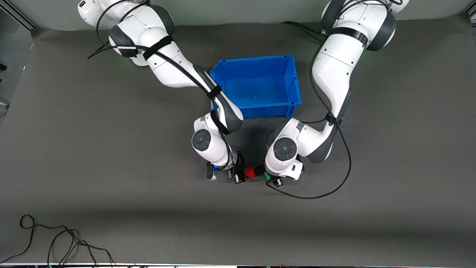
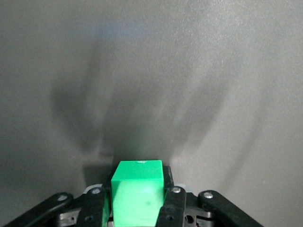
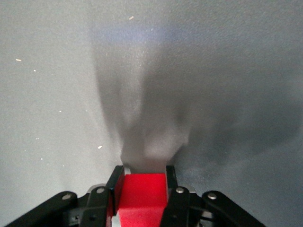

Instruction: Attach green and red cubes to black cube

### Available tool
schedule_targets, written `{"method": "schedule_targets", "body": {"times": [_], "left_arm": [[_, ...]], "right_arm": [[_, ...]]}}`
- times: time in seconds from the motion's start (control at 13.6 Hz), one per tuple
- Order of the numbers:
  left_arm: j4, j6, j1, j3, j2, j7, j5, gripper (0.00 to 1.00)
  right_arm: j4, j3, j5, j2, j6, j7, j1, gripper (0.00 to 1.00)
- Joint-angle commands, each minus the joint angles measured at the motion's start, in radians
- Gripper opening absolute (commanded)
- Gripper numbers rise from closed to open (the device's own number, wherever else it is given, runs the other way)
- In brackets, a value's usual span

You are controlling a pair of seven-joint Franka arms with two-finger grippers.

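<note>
Grey matting (image 1: 111,208) covers the table you are working over, with a loose black cable (image 1: 55,238) coiled in the lower left of the front view. You have an open blue plastic bin (image 1: 260,108) sitting just above the middle of that view, toward the robots' bases; no label or writing can be read on it or on anything else.

Your two arms come together below the bin, nearer the front camera. The right gripper (image 1: 238,174) pinches the small bright red matte cube (image 1: 248,172); in the right wrist view you see that cube (image 3: 142,194) clamped between the two black fingers (image 3: 176,203) at the bottom centre of the frame, with only grey mat ahead of it. The left gripper (image 1: 268,176) is closed on the small bright green matte cube (image 1: 266,175), which in the left wrist view (image 2: 137,191) fills the gap between its fingers (image 2: 173,205), again at bottom centre.

Between red and green in the front view lies a dark patch where a black cube would sit, but you cannot tell it from the shadow and the fingers.
</note>
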Motion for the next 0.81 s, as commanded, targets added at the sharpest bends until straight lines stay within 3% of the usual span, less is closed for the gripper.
{"method": "schedule_targets", "body": {"times": [0.0, 0.44, 0.52, 0.74], "left_arm": [[0.055, -0.02, -0.012, 0.005, 0.012, -0.023, -0.002, 0.0], [0.052, -0.025, -0.012, 0.005, 0.013, -0.02, 0.007, 0.0], [0.052, -0.026, -0.014, 0.007, 0.013, -0.012, 0.014, 0.19], [0.053, -0.025, -0.023, 0.005, 0.013, -0.012, 0.028, 0.1]], "right_arm": [[-0.008, -0.004, -0.02, 0.001, -0.018, 0.001, -0.012, 0.0], [-0.003, -0.004, -0.02, 0.005, -0.017, -0.014, -0.043, 0.0], [-0.002, -0.004, -0.02, 0.005, -0.017, -0.014, -0.044, 0.0], [-0.005, -0.003, -0.02, 0.008, -0.015, -0.013, -0.044, 0.0]]}}
